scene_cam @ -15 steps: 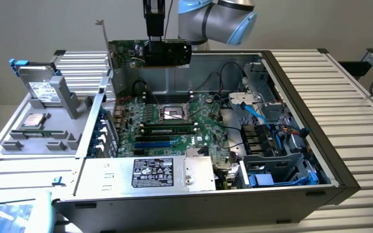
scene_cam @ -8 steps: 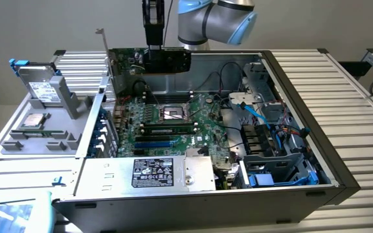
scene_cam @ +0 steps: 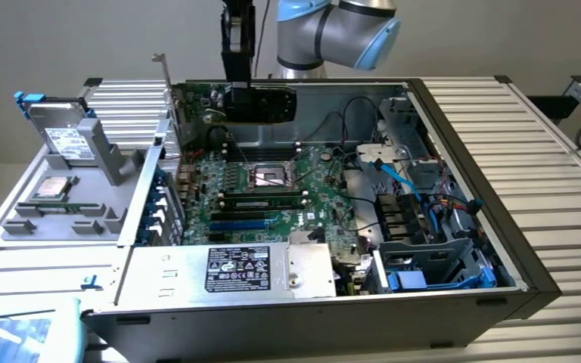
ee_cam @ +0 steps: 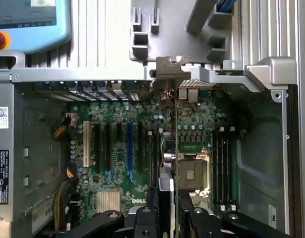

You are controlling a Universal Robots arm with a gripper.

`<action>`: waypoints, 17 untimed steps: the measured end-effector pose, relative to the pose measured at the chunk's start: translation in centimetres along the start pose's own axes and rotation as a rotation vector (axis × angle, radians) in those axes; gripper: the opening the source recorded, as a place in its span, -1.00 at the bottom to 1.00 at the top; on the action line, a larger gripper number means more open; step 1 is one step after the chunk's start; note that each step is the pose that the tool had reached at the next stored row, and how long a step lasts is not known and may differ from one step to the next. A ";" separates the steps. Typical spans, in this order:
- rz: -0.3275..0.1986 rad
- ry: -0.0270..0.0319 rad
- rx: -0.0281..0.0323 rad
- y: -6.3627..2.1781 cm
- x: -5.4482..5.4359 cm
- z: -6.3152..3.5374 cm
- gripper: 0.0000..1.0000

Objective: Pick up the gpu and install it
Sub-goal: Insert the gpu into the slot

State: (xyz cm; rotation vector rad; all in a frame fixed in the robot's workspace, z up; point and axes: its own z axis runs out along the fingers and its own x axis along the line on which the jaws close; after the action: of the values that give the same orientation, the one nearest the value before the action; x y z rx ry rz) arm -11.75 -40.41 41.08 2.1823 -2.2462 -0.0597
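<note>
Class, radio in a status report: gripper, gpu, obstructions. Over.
Status: gripper shut on gpu. Card on edge above motherboard, not seated. Nearby: black cables over the board.

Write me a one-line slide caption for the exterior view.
Robot claw holding the graphics card over the motherboard in the open computer case.

inside the open grey metal computer case [scene_cam: 341, 98], the large green motherboard [scene_cam: 270, 193]; above its far end, upright in the black gripper [scene_cam: 238, 92], the small green gpu card with black fan block [scene_cam: 270, 104]. to the exterior view's left, outside the case, the silver white-labelled hard drive [scene_cam: 66, 140] on a grey plastic tray [scene_cam: 58, 219].
</note>
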 end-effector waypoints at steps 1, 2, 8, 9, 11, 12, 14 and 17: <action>0.001 -0.0005 0.0001 -0.01 0.2 0.18 -0.45; 0.002 -0.0008 0.0002 -0.03 0.4 0.37 -0.45; 0.011 -0.0015 0.0003 -0.09 1.7 1.17 -0.45; 0.013 -0.0015 0.0003 -0.11 1.9 1.26 -0.45; 0.016 -0.0017 0.0004 -0.12 2.2 1.44 -0.45; 0.017 -0.0019 0.0006 -0.13 2.2 1.53 -0.45; 0.020 -0.0019 0.0005 -0.12 2.3 1.70 -0.45; 0.022 -0.0028 0.0004 -0.15 2.4 2.01 -0.45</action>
State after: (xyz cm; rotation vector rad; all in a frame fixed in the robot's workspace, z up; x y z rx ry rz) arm -11.73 -42.77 39.02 2.1590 -2.2712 -0.0622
